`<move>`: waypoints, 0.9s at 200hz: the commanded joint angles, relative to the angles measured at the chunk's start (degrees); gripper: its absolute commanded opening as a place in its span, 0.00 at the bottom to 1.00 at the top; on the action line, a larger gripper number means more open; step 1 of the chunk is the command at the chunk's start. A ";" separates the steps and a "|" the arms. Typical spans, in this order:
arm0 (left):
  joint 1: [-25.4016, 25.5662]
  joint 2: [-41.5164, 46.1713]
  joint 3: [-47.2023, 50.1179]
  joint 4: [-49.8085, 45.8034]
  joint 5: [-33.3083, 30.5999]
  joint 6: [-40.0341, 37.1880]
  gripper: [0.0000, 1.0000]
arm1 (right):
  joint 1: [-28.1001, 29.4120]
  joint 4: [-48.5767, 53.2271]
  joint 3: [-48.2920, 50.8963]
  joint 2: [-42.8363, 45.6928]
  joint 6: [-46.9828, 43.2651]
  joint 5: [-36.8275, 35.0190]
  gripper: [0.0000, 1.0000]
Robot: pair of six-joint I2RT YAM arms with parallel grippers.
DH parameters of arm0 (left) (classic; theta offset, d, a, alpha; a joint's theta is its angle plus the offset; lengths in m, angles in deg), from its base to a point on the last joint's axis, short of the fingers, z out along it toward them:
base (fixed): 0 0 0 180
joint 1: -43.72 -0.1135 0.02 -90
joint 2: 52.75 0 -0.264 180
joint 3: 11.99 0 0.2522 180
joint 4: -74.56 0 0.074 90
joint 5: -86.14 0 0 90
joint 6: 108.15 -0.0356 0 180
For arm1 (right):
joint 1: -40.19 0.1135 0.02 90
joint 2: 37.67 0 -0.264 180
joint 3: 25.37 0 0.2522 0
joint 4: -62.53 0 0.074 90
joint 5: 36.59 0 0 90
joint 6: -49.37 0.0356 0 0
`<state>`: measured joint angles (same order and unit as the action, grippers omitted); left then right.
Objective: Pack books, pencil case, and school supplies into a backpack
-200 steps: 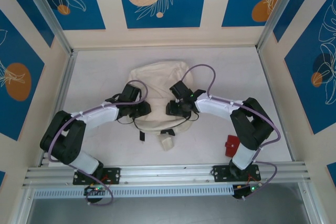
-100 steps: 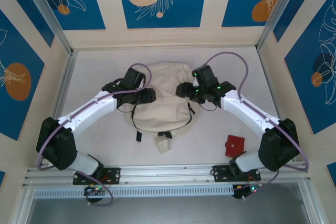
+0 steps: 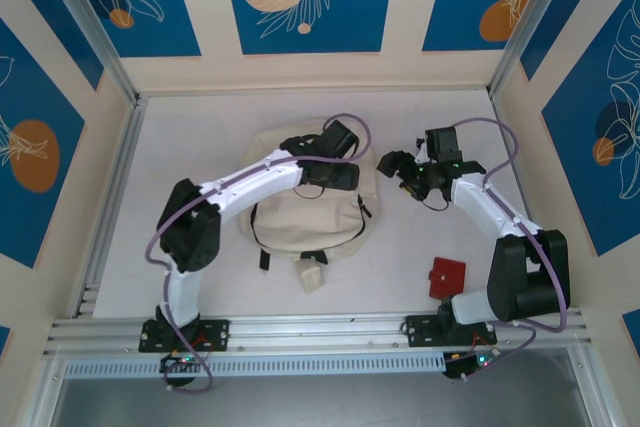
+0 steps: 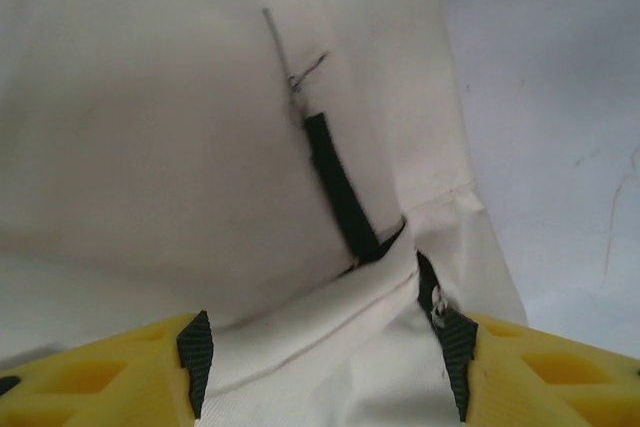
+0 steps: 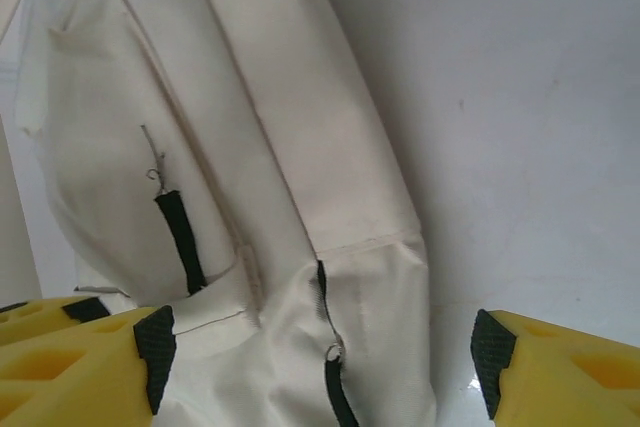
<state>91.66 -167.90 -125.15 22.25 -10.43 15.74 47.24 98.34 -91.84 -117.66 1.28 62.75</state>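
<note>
Left hand point(image 4: 322, 355), jaws apart, over backpack point(image 3: 310, 219); right hand point(image 5: 320, 347), wide, empty, near zipper pull point(image 5: 336, 389). We advise pinching that pull squarely, other hand pinning fabric.

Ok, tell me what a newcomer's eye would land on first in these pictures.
The cream-white backpack lying in the middle of the table draws the eye first. The left gripper is open just above its fabric and the right gripper is open at its right edge. After that, a small red item lies alone toward the table's near right corner.
</note>
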 commanded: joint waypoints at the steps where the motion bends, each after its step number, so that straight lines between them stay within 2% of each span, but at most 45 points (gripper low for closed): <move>1: 0.07 -3.70 -5.29 -2.81 -2.24 -0.98 0.62 | -2.24 -2.18 1.41 1.50 0.34 5.33 0.80; 21: -0.13 -6.65 -8.52 -2.87 -3.11 -1.01 0.59 | -3.86 -2.09 2.03 1.63 -0.20 6.57 0.80; 40: -0.22 -8.17 -9.33 -1.79 -6.18 -0.60 0.50 | -4.62 -2.00 2.26 1.38 -0.62 7.30 0.80; 58: -0.54 -9.00 -9.31 -0.36 -6.33 -0.26 0.44 | -4.93 -1.92 2.26 0.84 -0.78 7.83 0.80; 100: -0.83 -10.97 -10.54 -1.42 -5.17 1.90 0.41 | -5.20 -2.13 2.17 -0.19 -0.69 9.27 0.79; 137: -0.87 -13.53 -13.13 -2.65 -3.54 2.75 0.33 | -5.20 -2.48 2.19 -0.55 -0.47 10.24 0.79; 180: -0.83 -16.71 -18.07 -8.48 -8.09 2.91 0.31 | -4.79 -3.23 2.70 -0.73 0.08 10.87 0.79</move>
<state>91.29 -182.18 -140.19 18.69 -15.00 18.06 42.30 95.84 -90.07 -117.77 1.33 71.71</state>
